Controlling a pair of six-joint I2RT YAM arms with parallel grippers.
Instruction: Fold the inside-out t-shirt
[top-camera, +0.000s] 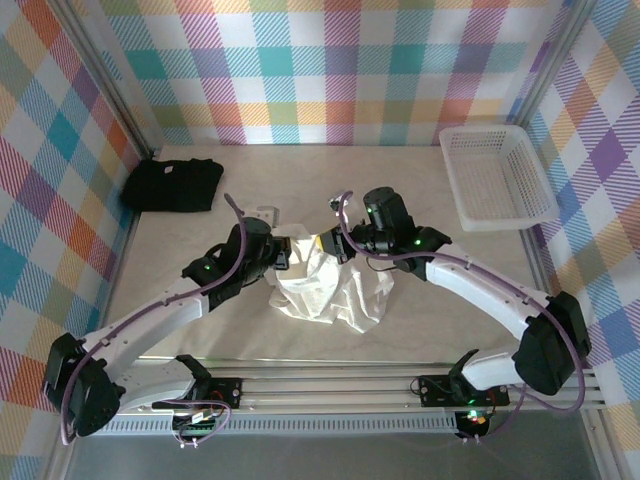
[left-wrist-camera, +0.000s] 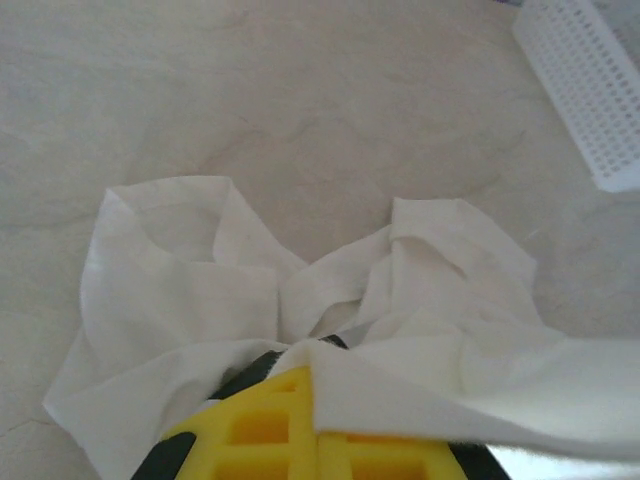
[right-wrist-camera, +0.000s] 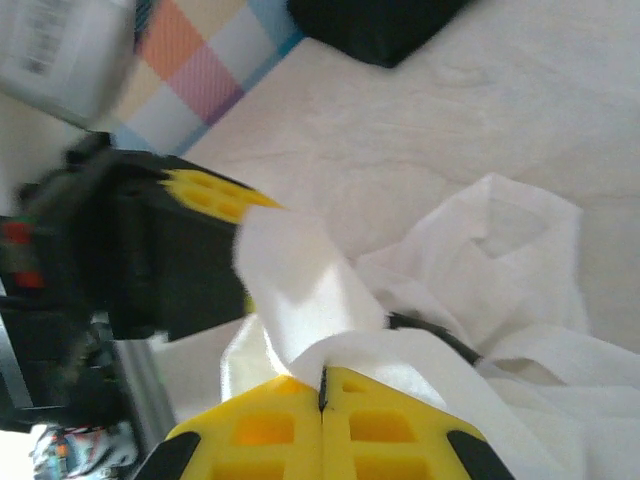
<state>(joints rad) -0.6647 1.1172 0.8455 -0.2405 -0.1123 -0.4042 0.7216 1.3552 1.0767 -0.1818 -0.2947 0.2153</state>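
This is a robot test cell in a lab. A pale, marble-patterned tabletop (top-camera: 330, 170) is boxed in by pastel plaid panel walls (top-camera: 340, 70) across the top and sides of the frame. A slotted aluminium mounting rail (top-camera: 330, 385) runs along the bottom edge.

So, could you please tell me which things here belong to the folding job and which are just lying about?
Job: white shirt, left gripper, right gripper, both clamped on the shirt.
Lying about: black shirt, basket.
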